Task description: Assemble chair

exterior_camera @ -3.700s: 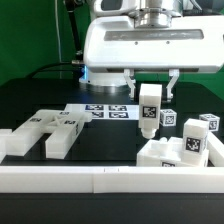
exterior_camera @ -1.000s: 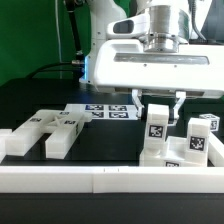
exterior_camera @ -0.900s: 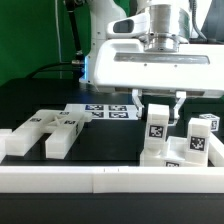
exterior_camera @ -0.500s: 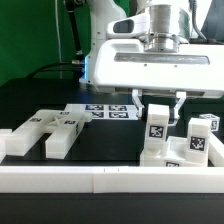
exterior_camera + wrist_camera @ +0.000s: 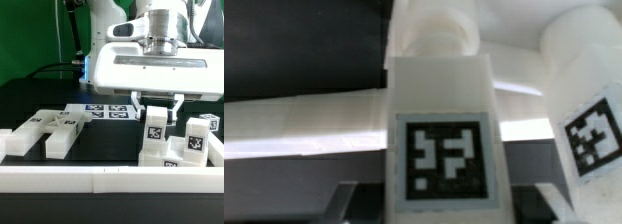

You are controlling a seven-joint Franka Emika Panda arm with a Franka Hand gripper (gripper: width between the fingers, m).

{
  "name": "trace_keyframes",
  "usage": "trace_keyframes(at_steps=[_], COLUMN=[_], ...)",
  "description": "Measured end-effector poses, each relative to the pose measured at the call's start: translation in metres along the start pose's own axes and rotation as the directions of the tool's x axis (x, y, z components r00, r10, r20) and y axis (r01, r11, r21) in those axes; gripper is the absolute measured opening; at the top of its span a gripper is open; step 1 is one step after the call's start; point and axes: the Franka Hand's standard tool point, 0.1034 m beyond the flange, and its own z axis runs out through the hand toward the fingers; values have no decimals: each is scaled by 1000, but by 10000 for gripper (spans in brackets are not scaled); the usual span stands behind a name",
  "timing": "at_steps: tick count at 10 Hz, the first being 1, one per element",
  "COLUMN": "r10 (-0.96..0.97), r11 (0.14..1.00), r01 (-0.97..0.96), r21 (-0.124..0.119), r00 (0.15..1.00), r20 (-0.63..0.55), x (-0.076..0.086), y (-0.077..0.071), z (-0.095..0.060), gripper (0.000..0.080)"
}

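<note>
A white chair bar with a square tag stands upright against the white slab part at the exterior view's right. My gripper is straight above it, shut on the bar's top end. In the wrist view the bar fills the middle and runs down between my fingers, with the gripper around its near end. A tagged white part lies beside it. The bar's lower end is on the slab.
Several white chair parts lie at the exterior view's left. Tagged cubes stand behind the slab at the right. The marker board lies at the back middle. The long white border rail runs along the front.
Since 3.7 s ago my gripper has carried the bar down onto the slab part. In the last half second gripper and bar sank slightly.
</note>
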Motion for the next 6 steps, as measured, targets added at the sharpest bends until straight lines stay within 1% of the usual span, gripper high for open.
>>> trace_keyframes(at_steps=[2,3,5,6], r10=[0,5,14,15], r11=[1000,1000,1000,1000], r01=[0,-5,-14,-15], r21=[-1,-3,-4,-3], r00=[1000,1000,1000,999], r20=[-3,-2,23,36], x=[0,1,2,0], y=[1,3,3,3], z=[1,1,2,3], gripper=[291,291,291,372])
